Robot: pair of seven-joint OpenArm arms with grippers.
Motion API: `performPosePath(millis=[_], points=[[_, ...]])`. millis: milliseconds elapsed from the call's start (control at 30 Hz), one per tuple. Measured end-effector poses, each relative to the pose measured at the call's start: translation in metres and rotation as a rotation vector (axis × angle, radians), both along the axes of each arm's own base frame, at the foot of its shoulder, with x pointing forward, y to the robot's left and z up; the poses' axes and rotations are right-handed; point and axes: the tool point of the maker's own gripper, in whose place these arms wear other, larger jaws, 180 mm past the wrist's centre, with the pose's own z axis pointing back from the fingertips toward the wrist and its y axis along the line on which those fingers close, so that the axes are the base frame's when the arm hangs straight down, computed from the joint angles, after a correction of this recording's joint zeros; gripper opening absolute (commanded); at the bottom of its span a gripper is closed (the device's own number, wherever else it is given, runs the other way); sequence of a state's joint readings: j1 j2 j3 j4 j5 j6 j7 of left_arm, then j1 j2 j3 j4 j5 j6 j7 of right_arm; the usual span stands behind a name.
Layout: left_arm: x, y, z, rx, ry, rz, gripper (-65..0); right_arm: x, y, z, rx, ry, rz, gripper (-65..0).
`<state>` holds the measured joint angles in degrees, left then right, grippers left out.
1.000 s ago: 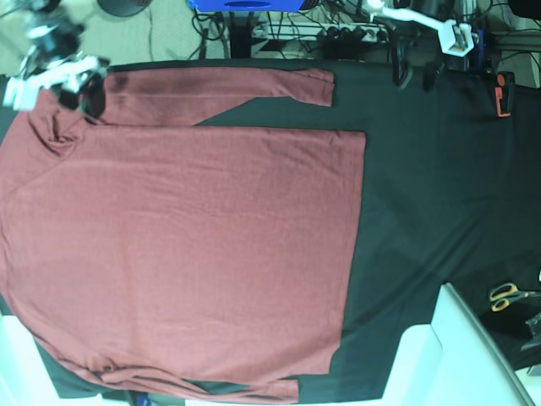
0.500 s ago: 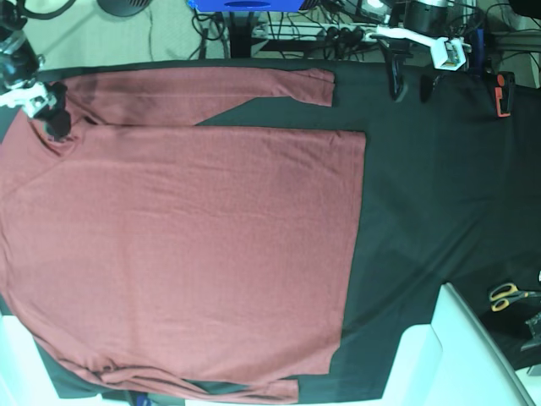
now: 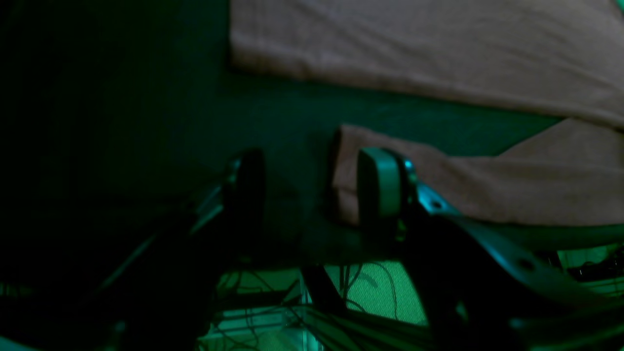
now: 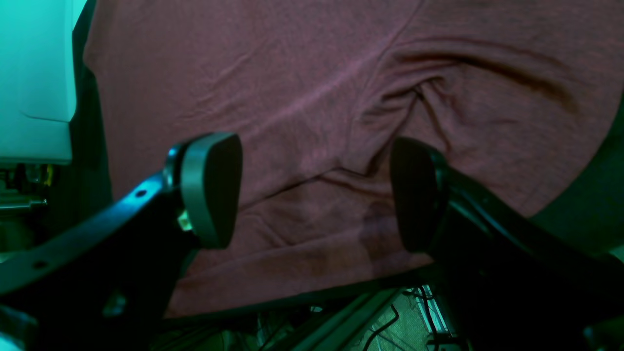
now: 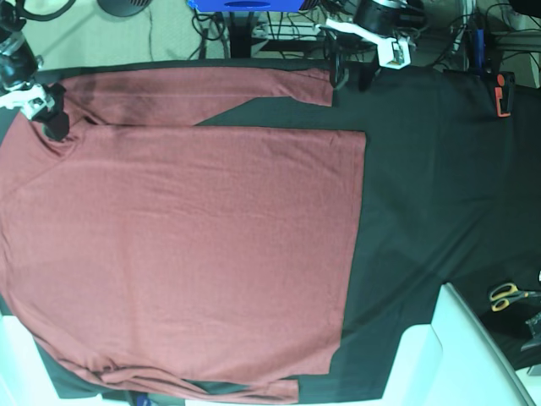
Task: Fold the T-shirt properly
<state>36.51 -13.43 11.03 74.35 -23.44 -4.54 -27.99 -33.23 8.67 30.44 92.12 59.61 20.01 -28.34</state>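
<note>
The T-shirt (image 5: 182, 254) lies flat on the black cloth sheet (image 5: 431, 194). The left wrist view shows the left gripper (image 3: 312, 187) straddling the sleeve cuff (image 3: 351, 180), jaws apart, nothing clamped. The right wrist view shows the right gripper (image 4: 317, 190) spread wide above wrinkled shoulder fabric. Scissors (image 5: 510, 295) lie beyond the shirt's hem, and cables (image 5: 287, 25) trail past the sleeve.

In the base view the left gripper (image 5: 351, 74) now sits at the sleeve cuff (image 5: 324, 86) of the T-shirt (image 5: 194, 254), left of its earlier spot near the top right. The right gripper (image 5: 46, 106), first further right over the sleeve, now hangs at the upper left edge.
</note>
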Motion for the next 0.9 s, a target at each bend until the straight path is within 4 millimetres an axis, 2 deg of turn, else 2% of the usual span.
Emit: performPosePath(millis=[267,500,667,767,900], points=[[0.003,-0.009,-0.013,-0.016,0.02,0.015,-35.5,0.0,0.0,0.0,0.0,0.0,0.0,-21.0],[0.003,-0.046,-0.013,-0.073,0.021,-0.06,-35.5,0.0,0.0,0.0,0.0,-0.001,0.0,-21.0],[0.006,-0.044,-0.013,-0.068,0.016,-0.063,-38.7,0.0,0.0,0.0,0.0,0.0,0.0,-21.0],[0.016,-0.043,-0.011,-0.065,-0.003,-0.061,-43.4,0.0,-0.001,0.0,-0.001,-0.001,-0.002,-21.0],[0.016,-0.04,-0.013,-0.057,0.002,-0.056,-58.7,0.0,-0.001,0.0,-0.001,-0.001,-0.002,-21.5]])
